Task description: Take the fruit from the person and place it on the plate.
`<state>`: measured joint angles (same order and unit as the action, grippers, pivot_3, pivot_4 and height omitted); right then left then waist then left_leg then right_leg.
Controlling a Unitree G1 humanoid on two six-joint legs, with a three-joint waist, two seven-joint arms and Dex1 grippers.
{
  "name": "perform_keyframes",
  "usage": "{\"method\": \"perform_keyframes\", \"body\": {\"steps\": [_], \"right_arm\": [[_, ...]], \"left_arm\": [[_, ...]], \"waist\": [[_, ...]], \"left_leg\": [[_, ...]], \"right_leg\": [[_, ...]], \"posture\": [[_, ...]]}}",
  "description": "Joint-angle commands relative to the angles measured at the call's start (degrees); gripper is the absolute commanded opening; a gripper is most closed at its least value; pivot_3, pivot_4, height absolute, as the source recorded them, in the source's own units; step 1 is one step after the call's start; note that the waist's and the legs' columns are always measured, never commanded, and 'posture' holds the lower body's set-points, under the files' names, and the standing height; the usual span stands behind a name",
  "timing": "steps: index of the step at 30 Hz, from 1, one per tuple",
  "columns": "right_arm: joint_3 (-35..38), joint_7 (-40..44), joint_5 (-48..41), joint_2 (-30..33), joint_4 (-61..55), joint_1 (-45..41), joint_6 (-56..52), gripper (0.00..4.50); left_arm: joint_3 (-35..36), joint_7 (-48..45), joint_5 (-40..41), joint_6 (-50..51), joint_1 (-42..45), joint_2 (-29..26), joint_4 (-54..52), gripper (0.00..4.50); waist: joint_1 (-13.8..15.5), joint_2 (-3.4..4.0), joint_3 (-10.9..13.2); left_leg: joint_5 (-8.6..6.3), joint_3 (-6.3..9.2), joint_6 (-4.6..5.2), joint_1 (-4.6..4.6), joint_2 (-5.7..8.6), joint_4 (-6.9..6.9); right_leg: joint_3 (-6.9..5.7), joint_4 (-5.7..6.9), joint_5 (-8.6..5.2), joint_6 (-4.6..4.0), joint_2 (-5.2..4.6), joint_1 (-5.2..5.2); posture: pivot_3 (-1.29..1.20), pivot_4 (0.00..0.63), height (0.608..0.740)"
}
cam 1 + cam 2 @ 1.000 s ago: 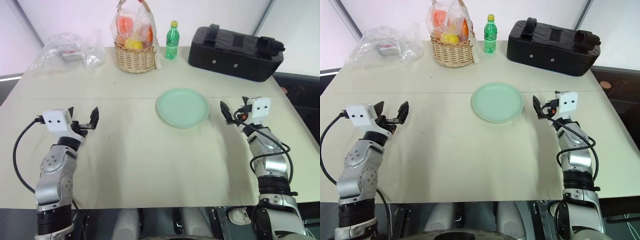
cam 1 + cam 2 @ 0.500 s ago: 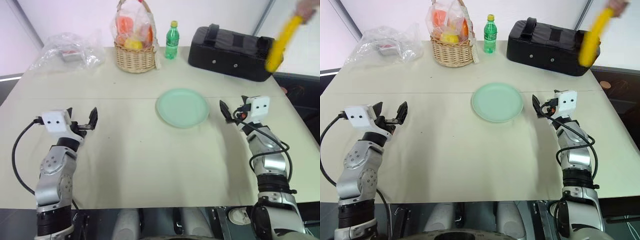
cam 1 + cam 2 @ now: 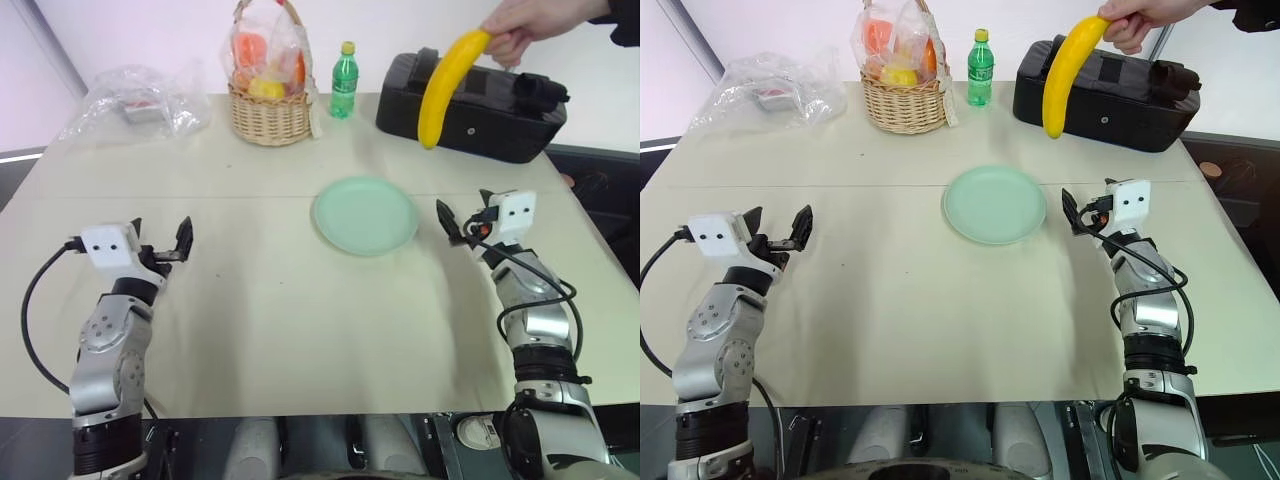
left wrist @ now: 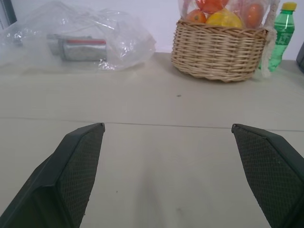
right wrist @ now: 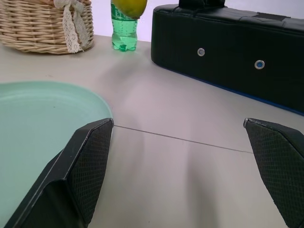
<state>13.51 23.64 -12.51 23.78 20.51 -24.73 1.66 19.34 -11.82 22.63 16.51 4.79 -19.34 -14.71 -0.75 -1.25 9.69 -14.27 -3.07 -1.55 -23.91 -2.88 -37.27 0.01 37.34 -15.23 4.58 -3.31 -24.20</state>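
A person's hand (image 3: 528, 22) reaches in from the back right and holds the fruit, a long yellow banana (image 3: 445, 85), by its stem. The banana hangs in the air in front of the black case, beyond the plate. Its lower tip (image 5: 129, 5) shows in the right wrist view. The pale green plate (image 3: 365, 215) lies bare at the table's middle. My right gripper (image 3: 466, 212) hovers open just right of the plate, well below the banana and apart from it. My left gripper (image 3: 160, 232) is open over the table's left side, with nothing between its fingers.
Along the table's back edge stand a wicker basket (image 3: 270, 110) of wrapped fruit, a green bottle (image 3: 344, 80) and a long black case (image 3: 470, 105). A crumpled plastic bag (image 3: 140, 100) lies at the back left.
The person's hand has brought the banana down and to the left, from the top right corner to a spot in front of the black case. Both my arms have stayed still.
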Motion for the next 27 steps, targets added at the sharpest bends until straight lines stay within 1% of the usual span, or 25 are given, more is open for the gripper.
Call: {"method": "perform_keyframes", "body": {"steps": [1, 5, 9, 11, 13, 16, 19, 21, 27], "right_arm": [[0.51, 0.15, -0.21, 0.72, -1.02, -0.91, 0.9, 4.49], [0.77, 0.29, -0.22, 1.25, -1.46, -0.82, 0.53, 4.49], [1.16, 0.64, -0.68, 2.37, -4.29, -0.08, -0.88, 4.49], [1.09, 2.69, -2.76, 3.67, -8.69, 0.34, -4.26, 4.49], [0.89, 4.94, -5.75, 4.67, -13.32, 0.24, -8.92, 4.49], [0.39, 6.0, -11.29, 4.82, -18.84, -3.84, -18.03, 4.49], [-1.63, 5.29, -11.53, 3.86, -19.08, -8.68, -22.34, 4.49], [-2.45, 4.84, -10.65, 2.9, -16.61, -11.56, -22.18, 4.49], [-4.13, 4.94, -6.82, -0.15, -3.57, -20.87, -14.76, 4.49]], "left_arm": [[0.79, -6.49, 5.02, 2.28, 4.19, -5.45, -5.15, 4.5], [0.84, -17.35, 16.51, 11.33, 10.72, -15.4, -9.15, 4.5], [0.78, -24.61, 27.41, 20.91, 11.13, -22.69, -12.02, 4.5], [0.88, -26.12, 29.53, 23.25, 11.27, -25.02, -12.43, 4.5], [1.23, -26.13, 30.19, 24.15, 11.93, -25.84, -11.89, 4.5], [0.69, -26.3, 28.97, 23.83, 13.05, -26.11, -9.9, 4.5], [-0.36, -26.23, 27.4, 22.91, 13.69, -25.34, -8.55, 4.5], [-0.73, -25.68, 26.52, 22.34, 13.72, -24.47, -8.46, 4.5], [0.54, -22.23, 25.65, 22.06, 10.49, -20.89, -10.93, 4.5]], "waist": [[0.13, 0.0, 0.0], [0.03, 0.0, 0.0], [-0.43, 0.1, -0.04], [-0.42, 0.12, -0.02], [-0.39, 0.11, -0.01], [-0.39, 0.11, -0.01], [-0.31, 0.11, -0.01], [-0.19, 0.11, -0.01], [-0.05, 0.09, 0.0]], "left_leg": [[0.0, 0.04, 0.0, -0.01, -0.01, -0.01], [0.0, 0.02, 0.0, -0.01, 0.0, -0.05], [0.0, -0.04, 0.0, 0.08, 0.0, 0.02], [0.0, -0.04, 0.0, 0.09, -0.01, 0.06], [0.0, 0.0, 0.0, 0.1, -0.04, 0.06], [0.0, -0.01, 0.0, 0.17, -0.04, 0.05], [0.0, -0.02, 0.0, 0.25, -0.04, 0.05], [0.0, 0.0, 0.0, 0.25, -0.04, 0.05], [0.0, -0.07, 0.0, 0.17, -0.02, 0.05]], "right_leg": [[-0.03, 0.01, 0.0, 0.0, 0.02, 0.0], [-0.02, 0.01, 0.0, 0.0, 0.0, 0.02], [0.08, 0.0, 0.0, 0.0, -0.01, 0.03], [0.1, 0.01, -0.01, 0.0, 0.02, 0.02], [0.07, 0.05, -0.01, 0.0, 0.06, 0.01], [0.08, 0.1, -0.01, -0.01, 0.07, 0.03], [0.1, 0.11, -0.01, -0.02, 0.09, 0.08], [0.09, 0.1, -0.02, -0.03, 0.1, 0.1], [0.09, -0.01, -0.01, -0.02, 0.04, 0.1]], "posture": [[0.0, 0.15, 0.74], [0.0, 0.15, 0.74], [0.0, 0.15, 0.74], [0.0, 0.15, 0.74], [0.0, 0.15, 0.74], [0.0, 0.15, 0.74], [0.0, 0.15, 0.74], [0.0, 0.15, 0.74], [0.0, 0.15, 0.74]]}}
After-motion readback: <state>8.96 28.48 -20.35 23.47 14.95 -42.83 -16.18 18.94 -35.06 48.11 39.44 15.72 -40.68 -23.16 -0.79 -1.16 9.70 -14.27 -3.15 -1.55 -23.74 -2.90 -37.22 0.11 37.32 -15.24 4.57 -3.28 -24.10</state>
